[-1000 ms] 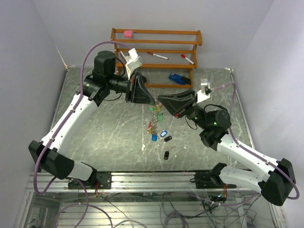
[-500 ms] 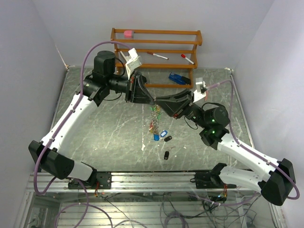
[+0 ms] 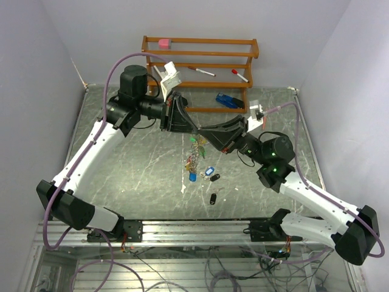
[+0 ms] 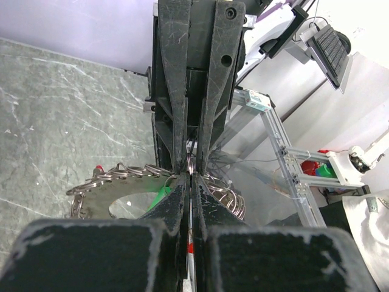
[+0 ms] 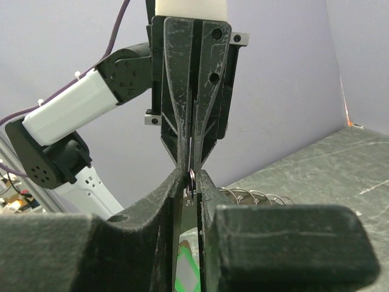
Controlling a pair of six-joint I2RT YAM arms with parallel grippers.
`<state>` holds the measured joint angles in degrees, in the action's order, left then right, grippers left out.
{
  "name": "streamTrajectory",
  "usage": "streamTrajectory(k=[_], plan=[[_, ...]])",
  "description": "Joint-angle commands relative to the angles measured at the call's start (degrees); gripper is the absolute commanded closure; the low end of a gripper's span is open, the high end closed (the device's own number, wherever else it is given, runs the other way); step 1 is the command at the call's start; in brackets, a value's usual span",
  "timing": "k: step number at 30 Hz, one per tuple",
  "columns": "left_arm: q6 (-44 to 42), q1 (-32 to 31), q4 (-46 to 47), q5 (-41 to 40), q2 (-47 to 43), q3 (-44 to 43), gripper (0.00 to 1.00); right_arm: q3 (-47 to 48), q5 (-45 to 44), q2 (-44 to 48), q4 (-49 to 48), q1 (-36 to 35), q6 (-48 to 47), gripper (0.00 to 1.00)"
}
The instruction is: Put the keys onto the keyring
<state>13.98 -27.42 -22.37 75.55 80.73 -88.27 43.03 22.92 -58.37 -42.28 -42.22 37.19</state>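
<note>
My left gripper (image 3: 195,128) and right gripper (image 3: 203,131) meet tip to tip above the table's middle. The left gripper (image 4: 191,176) is shut on the thin wire of the keyring (image 4: 231,198). The keyring's cluster of coloured tagged keys (image 3: 193,159) dangles below the tips. The right gripper (image 5: 191,177) is shut on the small silvery ring of a green-tagged key (image 5: 188,271), right against the left fingertips (image 5: 182,155). Loose on the table lie a blue key (image 3: 209,171), a black key (image 3: 215,177) and another black key (image 3: 213,198).
A wooden rack (image 3: 200,61) stands at the back with a pink block (image 3: 163,43) and two red-capped pens (image 3: 200,71). A blue object (image 3: 229,100) lies by its foot. A small white scrap (image 3: 183,189) lies near the keys.
My right gripper has moved only slightly, and its tips touch the left gripper's. The dangling key cluster has swung slightly to the left. The left arm has stayed put.
</note>
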Motion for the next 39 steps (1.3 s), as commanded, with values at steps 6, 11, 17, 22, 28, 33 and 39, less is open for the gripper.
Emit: streamTrajectory(k=[6, 11, 17, 22, 28, 33, 39], plan=[[2.01, 0.13, 3.86, 2.89, -1.64, 0.03, 0.93, 0.96, 0.87, 1.6, 0.45, 0.72, -0.42, 0.91], [3.98, 0.09, 5.99, 3.03, -1.79, 0.34, 0.93, 1.36, 2.12, 0.64, -0.24, 0.74, 0.05, 0.96], [4.83, 0.09, 6.81, 2.99, -1.63, 0.56, 0.93, 1.09, 3.26, 0.36, -2.31, 0.75, 0.07, 1.0], [3.03, 0.09, 4.65, 0.15, -1.63, 1.26, 0.91, -0.57, 1.55, 0.92, -6.83, 0.8, -0.56, 1.0], [0.51, 0.09, 1.7, -2.88, -1.78, 1.02, 0.74, -2.13, -1.91, 1.74, -10.44, 0.72, 0.12, 1.0], [1.59, 0.09, 2.34, -3.39, -0.96, 0.31, 0.73, -4.11, -4.33, 1.09, -14.95, 0.27, 1.21, 1.0], [2.02, 0.1, 2.48, -3.4, -0.92, 0.57, 0.73, -5.68, -9.55, 1.87, -17.14, -1.26, -1.28, 1.0]])
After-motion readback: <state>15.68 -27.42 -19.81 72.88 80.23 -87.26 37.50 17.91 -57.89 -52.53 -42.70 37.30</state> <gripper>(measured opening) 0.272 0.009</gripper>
